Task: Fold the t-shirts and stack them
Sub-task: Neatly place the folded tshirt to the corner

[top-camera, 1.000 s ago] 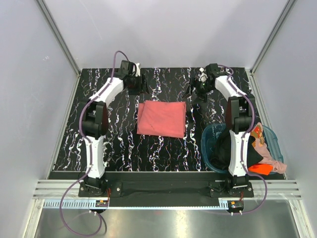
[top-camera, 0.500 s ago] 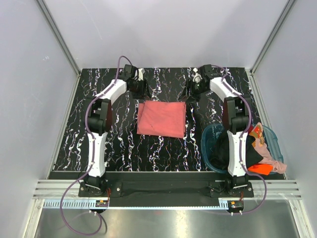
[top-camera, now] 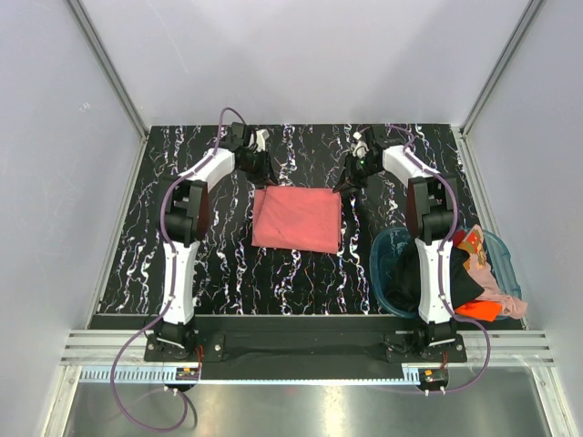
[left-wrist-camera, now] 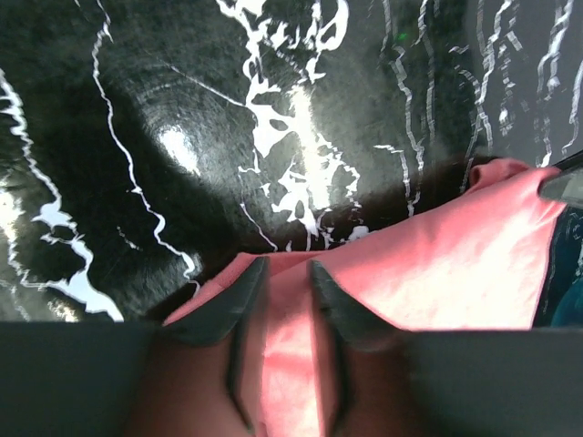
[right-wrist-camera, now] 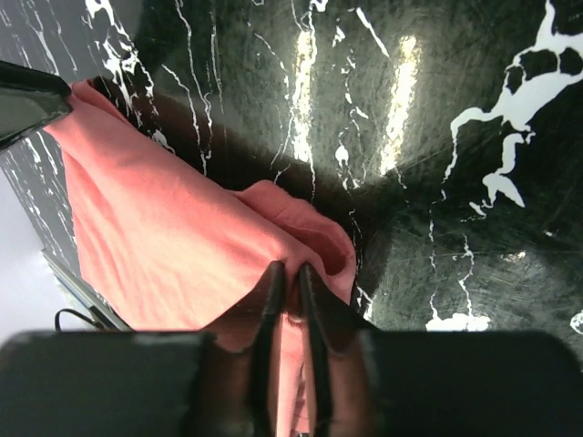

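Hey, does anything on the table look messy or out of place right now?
Nothing damaged. The salmon-red shirt lies slightly askew, its far right corner bunched in the right end effector. A pale pink shirt hangs over the right rim of the teal basket.

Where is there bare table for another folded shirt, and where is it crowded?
Free: the table between the left arm and the salmon-red shirt, and the strip between shirt and near edge. Crowded: the near-right basket, and the shirt's far corners, where the left hand and right hand sit.
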Controlling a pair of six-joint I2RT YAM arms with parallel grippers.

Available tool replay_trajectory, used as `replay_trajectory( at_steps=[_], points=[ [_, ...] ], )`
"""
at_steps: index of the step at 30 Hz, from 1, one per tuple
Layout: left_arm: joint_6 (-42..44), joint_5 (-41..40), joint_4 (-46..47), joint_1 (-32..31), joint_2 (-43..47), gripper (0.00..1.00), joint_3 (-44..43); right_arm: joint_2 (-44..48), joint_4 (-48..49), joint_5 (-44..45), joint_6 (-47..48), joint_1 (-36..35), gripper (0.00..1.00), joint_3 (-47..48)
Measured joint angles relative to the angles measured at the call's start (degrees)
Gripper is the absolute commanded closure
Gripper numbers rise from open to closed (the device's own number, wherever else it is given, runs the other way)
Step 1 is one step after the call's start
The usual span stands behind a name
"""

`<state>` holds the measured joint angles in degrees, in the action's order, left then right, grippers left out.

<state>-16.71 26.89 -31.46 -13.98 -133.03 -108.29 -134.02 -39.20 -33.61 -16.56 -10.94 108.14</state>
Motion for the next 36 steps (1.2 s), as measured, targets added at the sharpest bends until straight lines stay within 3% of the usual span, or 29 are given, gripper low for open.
replay_trajectory(
  at_steps=[3, 9, 10, 11, 12, 15, 20, 28, 31, 35, 36],
  points=[
    [-0.59, 0.48, 0.02, -0.02, -0.74, 1.00, 0.13, -0.24, -0.04, 0.09, -0.22, -0.04, 0.95, 0.17],
    [-0.94, -0.74, 1.11, -0.61, 1.66, 1.00, 2.03, -0.24, -0.04, 0.46, -0.33, -0.04, 1.00, 0.63],
    [-0.94, -1.16, 1.14, -0.79, 2.93, 0.96, 3.15, -0.24, -0.07, 0.61, -0.35, -0.07, 1.00, 0.63],
    [-0.92, -1.55, 1.11, -0.98, 4.28, 0.60, 3.93, -0.22, -0.04, 0.66, -0.37, -0.07, 0.99, 0.63],
    [-0.52, -2.03, 1.03, -1.16, 5.51, 0.46, 4.17, -0.22, -0.07, 0.68, -0.37, -0.07, 0.99, 0.63],
    [-0.61, -3.80, 0.57, -1.49, 8.09, 0.34, 3.61, -0.22, -0.09, 1.03, -0.37, -0.11, 0.98, 0.63],
    [0.07, -6.05, -1.99, -1.70, 7.58, 0.35, 0.17, -0.22, -0.22, 1.14, -0.39, -0.11, 0.98, 0.66],
    [-0.07, -6.27, -2.97, -1.68, 2.43, 0.44, 0.79, -0.22, -0.50, 1.14, -0.83, -0.13, 0.99, 1.42],
    [-0.50, -6.03, -2.97, -1.68, 0.85, 0.53, 1.09, -0.22, -0.52, 1.09, -1.22, -0.15, 0.99, 2.03],
    [-1.18, -5.86, -2.69, -1.64, 0.52, 0.85, 0.92, -0.22, -0.57, 1.11, -1.31, -0.15, 0.99, 2.45],
    [-1.33, -5.81, -2.69, -1.64, 0.52, 1.00, 0.74, -0.26, -0.61, 1.11, -1.33, -0.15, 1.00, 2.58]
  ],
)
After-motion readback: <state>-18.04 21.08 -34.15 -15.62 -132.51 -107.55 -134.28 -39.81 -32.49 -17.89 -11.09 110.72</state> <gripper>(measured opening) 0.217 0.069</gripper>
